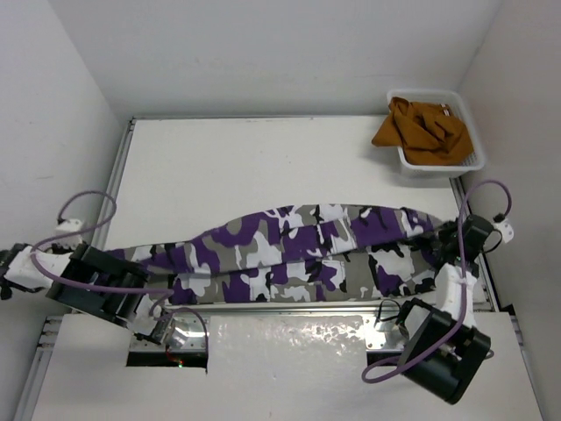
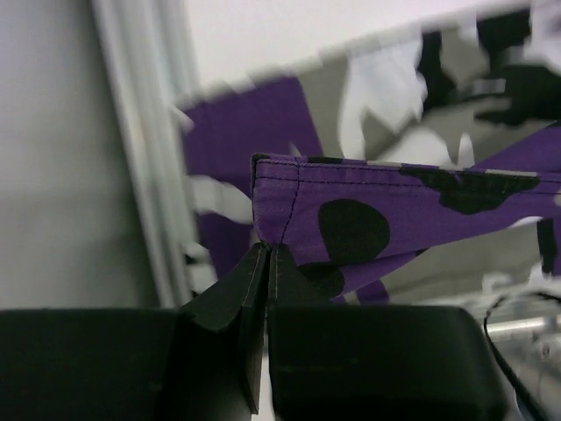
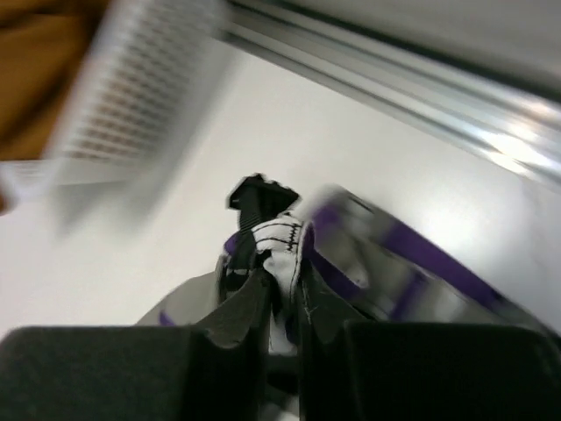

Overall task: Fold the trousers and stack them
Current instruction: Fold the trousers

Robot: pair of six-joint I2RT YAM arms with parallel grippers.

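Note:
The trousers (image 1: 298, 250), in purple, white, grey and black camouflage, lie stretched left to right across the near part of the white table (image 1: 263, 167). My left gripper (image 1: 165, 298) is at their left end. In the left wrist view it (image 2: 267, 250) is shut on the corner of a stitched purple hem (image 2: 377, 210), which hangs taut to the right. My right gripper (image 1: 438, 244) is at the right end. In the right wrist view its jaws (image 3: 282, 281) pinch a bunched white and black fold of the trousers (image 3: 280, 237) with only cloth between them.
A white perforated basket (image 1: 429, 93) stands at the back right corner with a plain orange-brown garment (image 1: 421, 132) in it; the basket (image 3: 131, 96) shows blurred in the right wrist view. White walls close in the table on three sides. A metal rail (image 1: 289, 307) runs along the near edge.

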